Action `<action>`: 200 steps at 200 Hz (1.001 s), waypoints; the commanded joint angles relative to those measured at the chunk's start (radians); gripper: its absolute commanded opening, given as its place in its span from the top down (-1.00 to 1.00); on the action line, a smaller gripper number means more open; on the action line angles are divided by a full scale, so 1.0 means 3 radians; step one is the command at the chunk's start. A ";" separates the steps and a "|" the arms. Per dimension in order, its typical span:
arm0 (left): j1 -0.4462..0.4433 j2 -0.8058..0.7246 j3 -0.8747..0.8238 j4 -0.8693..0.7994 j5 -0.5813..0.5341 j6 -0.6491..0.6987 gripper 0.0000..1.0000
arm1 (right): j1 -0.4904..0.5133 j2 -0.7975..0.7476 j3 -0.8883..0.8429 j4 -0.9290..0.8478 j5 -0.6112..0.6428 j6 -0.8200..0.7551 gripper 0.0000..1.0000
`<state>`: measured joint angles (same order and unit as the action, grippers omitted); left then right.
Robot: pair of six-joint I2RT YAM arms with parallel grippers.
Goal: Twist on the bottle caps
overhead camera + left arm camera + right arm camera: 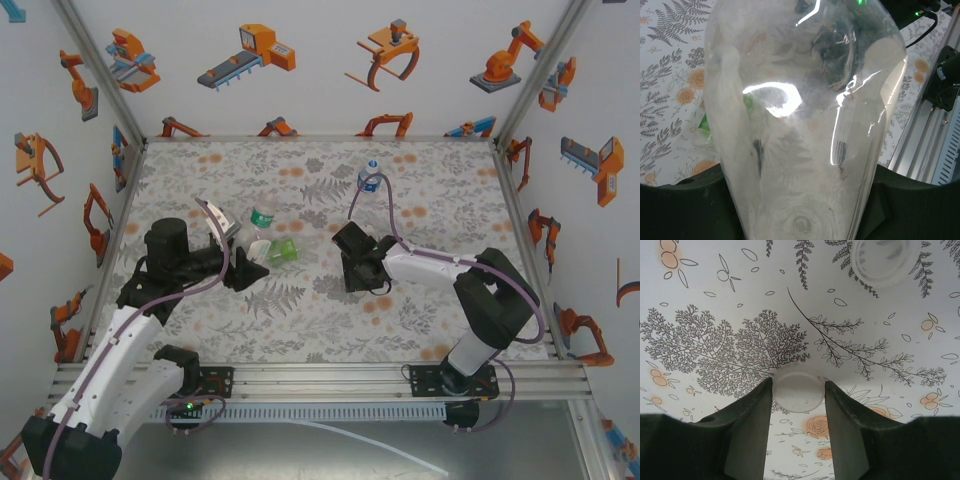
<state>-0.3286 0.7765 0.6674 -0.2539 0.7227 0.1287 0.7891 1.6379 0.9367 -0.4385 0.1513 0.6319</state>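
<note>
Two whitish caps lie on the tabletop point(715, 280) by the right pincer point(798, 386). The nearer cap point(799, 390) is between its fingers, and the farther cap point(883, 260) is cut off at the frame's top edge. Meanwhile the left pincer point(240, 268) clamps a clear bottle point(800, 125), whose glare blurs the green bottle point(284, 250) just beyond.

The counter point(300, 320) wears a white cloth printed with grey fern fronds and small orange blossoms. The white enclosure walls point(320, 60) carry orange-and-grey robot drawings. The black left hand point(795, 207) frames a clear colourless plastic bottle point(800, 125) streaked with white glare, with a green glint beside it. The black right hand point(798, 385) flanks a whitish round plastic cap point(798, 397). Elsewhere are a blue-labelled clear bottle point(370, 178), a green-and-white-labelled clear bottle point(263, 217) and a green-tinted bottle point(283, 250).
</note>
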 commanded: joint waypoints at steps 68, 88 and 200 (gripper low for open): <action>-0.0024 -0.0018 0.0111 -0.0022 0.0019 0.0082 1.00 | 0.0029 0.0051 0.0125 -0.0147 0.0064 0.0051 0.06; -0.0024 -0.0016 0.0110 -0.0020 0.0019 0.0084 1.00 | 0.0032 0.0076 0.0135 -0.0149 0.0058 0.0050 0.06; -0.0125 -0.0004 0.0107 -0.0086 -0.0004 0.0166 1.00 | 0.0039 -0.0155 0.0175 -0.0233 0.0145 -0.0060 0.24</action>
<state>-0.3386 0.7765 0.6674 -0.2600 0.7204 0.1364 0.7944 1.6527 0.9569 -0.4686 0.1558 0.6308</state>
